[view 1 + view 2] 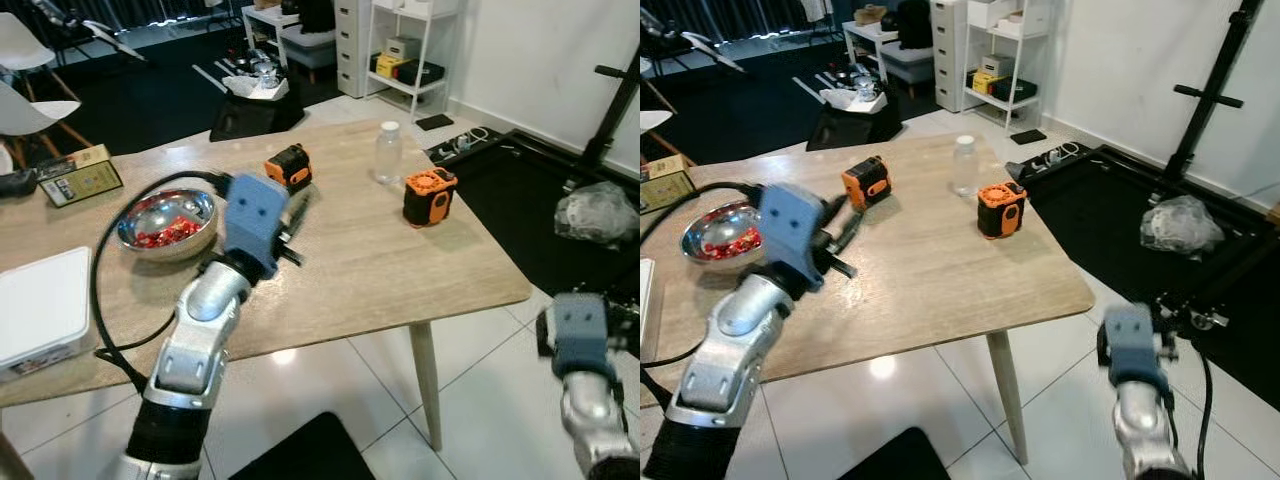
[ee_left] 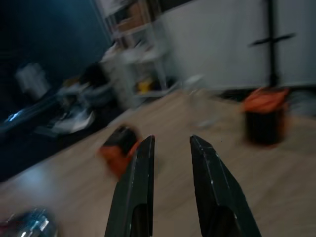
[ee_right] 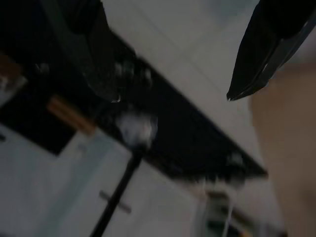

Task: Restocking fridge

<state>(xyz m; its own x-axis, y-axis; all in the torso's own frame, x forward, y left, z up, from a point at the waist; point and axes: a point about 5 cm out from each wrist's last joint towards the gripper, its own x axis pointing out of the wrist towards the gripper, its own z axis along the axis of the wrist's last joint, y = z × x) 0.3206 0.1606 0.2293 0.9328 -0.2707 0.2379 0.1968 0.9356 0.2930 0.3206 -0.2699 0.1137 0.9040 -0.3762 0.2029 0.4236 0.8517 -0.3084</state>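
Looking down, I see a clear bottle (image 1: 388, 151) upright on the worktop (image 1: 380, 270), between two orange-black boxes (image 1: 429, 196); a steel bowl (image 1: 167, 222) sits left. My left pincer (image 2: 171, 143) reaches over the wood, fingers apart; my right pincer (image 3: 173, 64) hangs low, fingers apart.

The right gripper (image 3: 168, 59) points out over pale floor tiles (image 3: 192, 29), its two black fingers (image 3: 266, 54) spread wide with nothing between them. Past them lies a black floor mat (image 3: 163, 138), blurred, with a dark stand (image 3: 116, 197) rising against the white wall (image 3: 59, 197). A strip of wooden tabletop (image 3: 289, 133) shows beside one finger.
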